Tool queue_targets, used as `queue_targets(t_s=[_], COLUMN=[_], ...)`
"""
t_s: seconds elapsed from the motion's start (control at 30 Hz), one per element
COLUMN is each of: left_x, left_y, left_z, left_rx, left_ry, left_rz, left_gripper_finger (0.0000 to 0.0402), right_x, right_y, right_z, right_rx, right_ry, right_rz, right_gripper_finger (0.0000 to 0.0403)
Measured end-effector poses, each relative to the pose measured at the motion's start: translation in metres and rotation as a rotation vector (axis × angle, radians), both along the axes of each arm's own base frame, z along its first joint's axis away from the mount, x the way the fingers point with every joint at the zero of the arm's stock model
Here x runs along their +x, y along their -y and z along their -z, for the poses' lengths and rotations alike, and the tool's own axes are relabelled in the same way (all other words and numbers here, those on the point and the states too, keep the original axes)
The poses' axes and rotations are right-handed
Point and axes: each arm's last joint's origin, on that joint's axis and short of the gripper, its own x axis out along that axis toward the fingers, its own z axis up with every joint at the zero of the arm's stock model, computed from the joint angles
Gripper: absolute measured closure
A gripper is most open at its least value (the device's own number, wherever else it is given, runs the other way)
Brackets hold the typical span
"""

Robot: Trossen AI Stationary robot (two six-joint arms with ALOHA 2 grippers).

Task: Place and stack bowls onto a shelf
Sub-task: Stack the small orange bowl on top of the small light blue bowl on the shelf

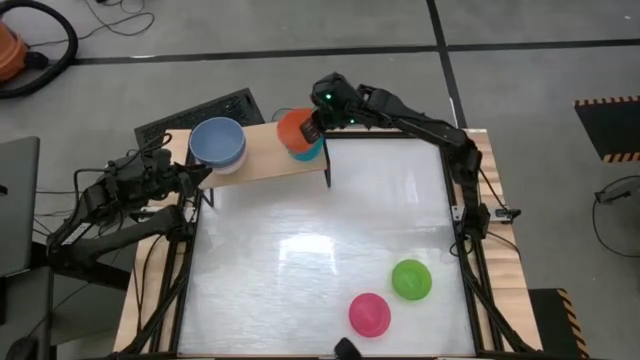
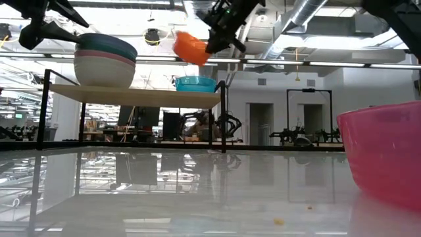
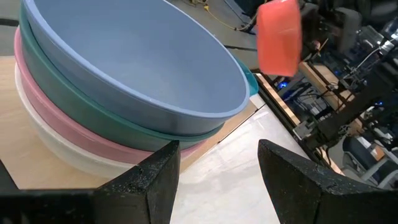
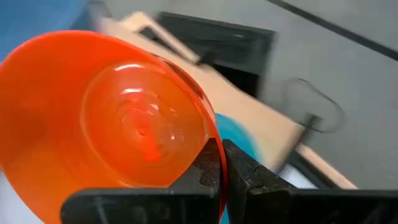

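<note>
A stack of large bowls, light blue (image 1: 217,142) on top, then dark green, pink and white, stands on the left part of the light-wood shelf (image 1: 265,160). A small cyan bowl (image 2: 195,83) sits on the shelf's right end. My right gripper (image 1: 316,124) is shut on a red bowl (image 1: 296,128) held above the cyan one. My left gripper (image 3: 217,171) is open, by the shelf's left end, close to the big stack (image 3: 124,93). The lime green bowl (image 1: 411,279) and the magenta bowl (image 1: 369,314) rest on the tabletop near its right front. My right gripper pinches the red bowl's rim (image 4: 211,140), one finger inside and one outside. The bowl is lifted clear and tilted on edge above the cyan bowl (image 4: 239,140); its inside faces the wrist camera. The fingers reach in from the table's right side.
A large black box lies behind the shelf. The white tabletop (image 1: 320,250) stretches wide between the shelf and the two small bowls at the front. Wooden side rails (image 1: 490,200) bound the table.
</note>
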Motion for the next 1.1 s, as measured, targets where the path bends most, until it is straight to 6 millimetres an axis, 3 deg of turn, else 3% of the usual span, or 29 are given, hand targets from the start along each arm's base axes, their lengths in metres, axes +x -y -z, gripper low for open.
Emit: queue_targets(t_s=[0.2, 0.63, 0.83, 1.1], left_x=[0.0, 0.0, 0.0, -0.001], left_y=[0.0, 0.0, 0.0, 0.0], left_z=[0.0, 0.0, 0.001, 0.002], left_rx=[0.0, -0.006, -0.01, -0.028], left_ry=[0.0, 0.002, -0.001, -0.001], left_rz=[0.0, -0.002, -0.003, -0.008], left_gripper_finger=[0.0198, 0.0198, 0.0198, 0.0198], right_x=[-0.011, -0.01, -0.001, 0.009], right_y=[0.012, 0.015, 0.018, 0.018], right_z=[0.006, 0.004, 0.028, 0.038], right_rx=[0.015, -0.035, 0.018, 0.016], right_ry=[-0.082, -0.071, -0.15, -0.153], right_rz=[0.079, 0.079, 0.054, 0.04], right_gripper_finger=[0.0381, 0.0381, 0.0381, 0.0381])
